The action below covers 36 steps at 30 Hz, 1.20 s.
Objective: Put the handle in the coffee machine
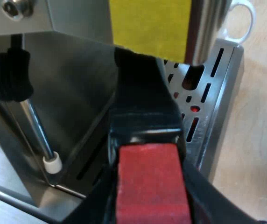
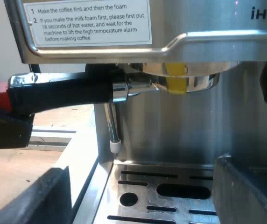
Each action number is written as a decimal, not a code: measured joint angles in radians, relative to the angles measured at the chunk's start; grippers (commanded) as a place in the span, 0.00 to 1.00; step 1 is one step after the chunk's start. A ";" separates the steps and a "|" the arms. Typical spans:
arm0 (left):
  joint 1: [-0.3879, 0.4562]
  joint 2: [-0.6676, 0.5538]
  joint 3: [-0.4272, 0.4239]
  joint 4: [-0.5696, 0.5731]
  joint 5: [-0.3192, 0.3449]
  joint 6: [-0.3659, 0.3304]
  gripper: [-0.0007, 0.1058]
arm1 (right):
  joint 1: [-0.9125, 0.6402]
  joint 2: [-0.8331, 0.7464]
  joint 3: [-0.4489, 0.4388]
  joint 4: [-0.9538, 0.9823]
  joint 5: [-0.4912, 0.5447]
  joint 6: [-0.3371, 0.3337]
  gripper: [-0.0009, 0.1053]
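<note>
Grips the red end (image 1: 150, 184) of the holder (image 2: 185, 83) with the left pincer (image 1: 152, 200), black fingers clenched on either side of it. Holds the dark handle (image 2: 63, 93) level, pointing out sideways from the front of the espresso machine (image 2: 208, 42). Sets the holder's metal head up under the machine's brew head, touching it, with a strip of yellow tape (image 2: 175, 77) across the join; cannot tell whether fully locked. Hangs the right pincer (image 2: 143, 191) released over the slotted drip tray (image 2: 110, 186), fingers (image 2: 40, 198) well apart, facing the machine's front. Just beside the handle, a steam wand (image 2: 109, 123) with a white tip, pointing down toward the tray. Near the tray's far corner, a mug (image 1: 243, 18), by the pale bench (image 1: 259, 140).
</note>
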 measured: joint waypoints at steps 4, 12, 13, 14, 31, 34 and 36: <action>0.000 0.000 -0.001 0.027 0.001 -0.002 0.01 | 0.000 0.000 0.000 0.000 0.000 0.000 0.61; 0.002 0.000 -0.007 0.055 0.008 -0.006 0.01 | -0.009 0.000 0.000 0.000 0.000 0.000 0.61; 0.004 0.000 -0.007 0.055 0.008 -0.006 0.01 | -0.016 0.000 0.000 0.000 -0.007 0.000 0.61; 0.004 0.000 -0.007 0.055 0.008 -0.006 0.01 | -0.025 0.000 0.000 0.007 -0.009 -0.003 0.61; 0.006 0.000 -0.007 0.059 0.020 -0.006 0.01 | -0.129 0.081 0.000 0.014 -0.130 -0.029 0.43; 0.006 0.000 -0.007 0.059 0.023 -0.006 0.01 | -0.194 0.184 -0.003 -0.143 -0.130 -0.069 0.43; 0.006 0.000 -0.007 0.059 0.023 -0.006 0.01 | -0.217 0.216 -0.003 -0.195 -0.131 -0.073 0.43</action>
